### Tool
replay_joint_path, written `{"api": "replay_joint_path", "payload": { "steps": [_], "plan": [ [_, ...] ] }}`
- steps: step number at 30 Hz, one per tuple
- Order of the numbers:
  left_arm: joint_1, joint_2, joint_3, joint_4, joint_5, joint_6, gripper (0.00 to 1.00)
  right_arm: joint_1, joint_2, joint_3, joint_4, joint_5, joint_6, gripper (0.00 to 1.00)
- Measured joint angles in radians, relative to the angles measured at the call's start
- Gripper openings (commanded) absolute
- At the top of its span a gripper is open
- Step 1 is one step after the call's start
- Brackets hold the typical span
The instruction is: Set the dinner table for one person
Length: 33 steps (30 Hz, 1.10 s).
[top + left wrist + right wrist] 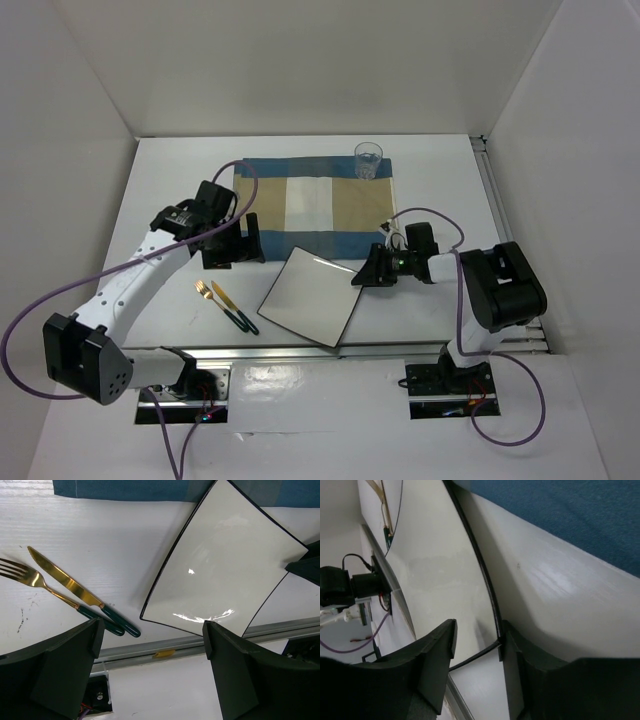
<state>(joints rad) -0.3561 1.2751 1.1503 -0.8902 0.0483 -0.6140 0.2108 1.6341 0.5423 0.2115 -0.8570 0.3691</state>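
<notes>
"What did you have on your left?"

"My left fingers (pixel 238 247) hung above the counter (pixel 160 180), spread wide with nothing between them. They were by the near left corner of the blue-and-tan striped placemat (pixel 310 205). Closer to my bases, a gold fork (pixel 203 290) and a gold knife (pixel 222 298) lay side by side on the bare white surface. Their dark green handles pointed toward the near edge, and the fork was on the outer side."

"And the counter itself?"

"It was the big white top under everything, running from my bases to the back wall. Every item rested on it."

"What was in the middle?"

"A square white plate (pixel 310 297) with a dark rim sat turned like a diamond. Its far corner lay over the placemat's near edge, its near corner stuck out over the counter's near edge, and the rest was on the counter. It was right of the cutlery and apart from it. Farther back, a clear glass (pixel 368 160) stood upright on the placemat's far right corner."

"And on your right?"

"My right fingers (pixel 363 277) were low at the plate's right corner, set narrow. That corner sat in the gap, with its dark rim against one finger. Whether they actually pinched the plate, I could not tell."
</notes>
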Motion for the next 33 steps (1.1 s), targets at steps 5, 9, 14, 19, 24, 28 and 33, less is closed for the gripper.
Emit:
{"api": "replay_joint_path", "payload": {
  "steps": [5, 9, 14, 19, 24, 28, 33],
  "plan": [
    [-0.006, 0.007, 0.002, 0.000, -0.003, -0.001, 0.99, -0.008, 0.024, 0.002, 0.014, 0.005, 0.003, 0.36],
    [-0.010, 0.030, 0.014, -0.003, -0.005, -0.002, 0.99, -0.010, 0.026, 0.002, 0.013, 0.008, 0.002, 0.29],
    [-0.023, 0.050, 0.044, -0.003, -0.014, -0.014, 0.99, -0.029, 0.026, 0.003, -0.001, -0.029, 0.035, 0.00],
    [-0.026, 0.056, 0.054, -0.006, -0.018, -0.016, 0.99, -0.044, -0.006, 0.014, -0.046, -0.072, 0.037, 0.00],
    [-0.032, 0.072, 0.068, -0.010, -0.020, -0.016, 0.99, -0.052, -0.090, 0.021, -0.126, -0.073, 0.006, 0.00],
    [-0.034, 0.074, 0.088, -0.014, -0.022, -0.015, 0.99, -0.060, -0.151, 0.024, -0.167, -0.071, 0.000, 0.00],
    [-0.034, 0.087, 0.122, -0.022, -0.024, -0.015, 0.99, -0.064, -0.232, 0.029, -0.195, -0.052, 0.019, 0.00]
  ]
}}
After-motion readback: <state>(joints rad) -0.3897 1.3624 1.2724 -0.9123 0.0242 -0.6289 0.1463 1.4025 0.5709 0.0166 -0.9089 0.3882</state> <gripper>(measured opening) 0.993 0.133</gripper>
